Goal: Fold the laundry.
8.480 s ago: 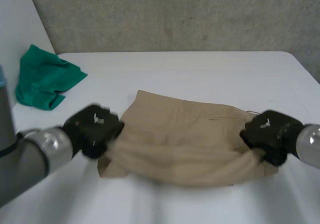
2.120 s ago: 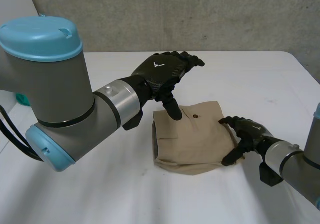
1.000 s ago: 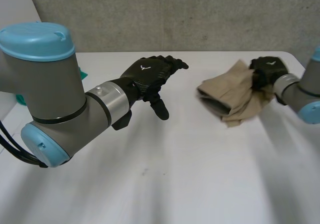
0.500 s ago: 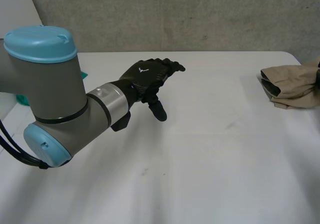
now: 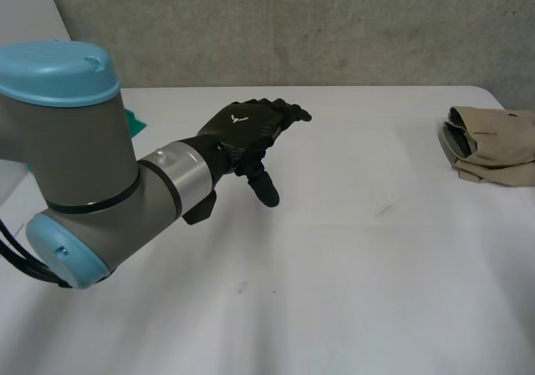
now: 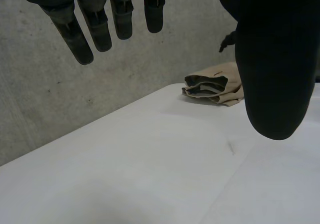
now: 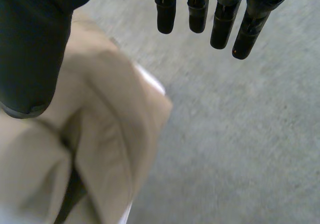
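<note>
At table edge: tan garment | right hand unclenched over it | left hand unclenched, well apart

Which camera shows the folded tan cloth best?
The head view: the folded tan cloth sits stacked at the right edge of the white table. The left wrist view shows it far off, partly behind the thumb of the left hand. The right wrist view catches its folds close up by the right hand.

L hand fingers straight, above white table; folded tan cloth well apart, nr wall.
</note>
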`<state>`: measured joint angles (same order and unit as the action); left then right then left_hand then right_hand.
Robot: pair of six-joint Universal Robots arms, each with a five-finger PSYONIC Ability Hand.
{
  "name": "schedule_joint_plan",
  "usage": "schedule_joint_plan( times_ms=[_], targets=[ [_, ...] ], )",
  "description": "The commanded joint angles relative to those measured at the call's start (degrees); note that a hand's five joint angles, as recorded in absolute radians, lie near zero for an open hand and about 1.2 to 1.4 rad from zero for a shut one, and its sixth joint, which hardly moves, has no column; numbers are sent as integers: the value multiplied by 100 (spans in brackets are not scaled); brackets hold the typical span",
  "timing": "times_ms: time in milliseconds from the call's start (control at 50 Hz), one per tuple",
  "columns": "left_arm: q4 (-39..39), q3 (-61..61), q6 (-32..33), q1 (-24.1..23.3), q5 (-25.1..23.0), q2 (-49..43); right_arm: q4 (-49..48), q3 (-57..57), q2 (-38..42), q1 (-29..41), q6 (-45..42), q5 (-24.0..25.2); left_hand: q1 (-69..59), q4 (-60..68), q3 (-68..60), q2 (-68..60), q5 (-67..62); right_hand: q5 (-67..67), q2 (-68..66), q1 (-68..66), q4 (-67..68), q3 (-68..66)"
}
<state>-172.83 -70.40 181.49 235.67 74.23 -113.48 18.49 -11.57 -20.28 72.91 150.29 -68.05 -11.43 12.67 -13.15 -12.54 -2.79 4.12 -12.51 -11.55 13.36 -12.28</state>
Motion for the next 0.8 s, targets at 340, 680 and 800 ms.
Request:
schedule_joint_plan(
  times_ms=[340,680,800],
  targets=[
    [-576,-237,132,1279,-40,862,-592,-2031,-3288,1172,-291,-1985,71,-195,242,182,207,-412,251,155,-336,228],
    [-1438,1344,2865,3537,109,-1984,-2543,-7640,-5531,4214,528,-402,21,-145,193,132,157,-412,251,155,-336,228],
    [-1534,2134,3156,3784,56,-2818,-2711,-8361,-5575,4390,273,-410,-213,89,-42,-103,-78,-412,251,155,-336,228]
  ],
)
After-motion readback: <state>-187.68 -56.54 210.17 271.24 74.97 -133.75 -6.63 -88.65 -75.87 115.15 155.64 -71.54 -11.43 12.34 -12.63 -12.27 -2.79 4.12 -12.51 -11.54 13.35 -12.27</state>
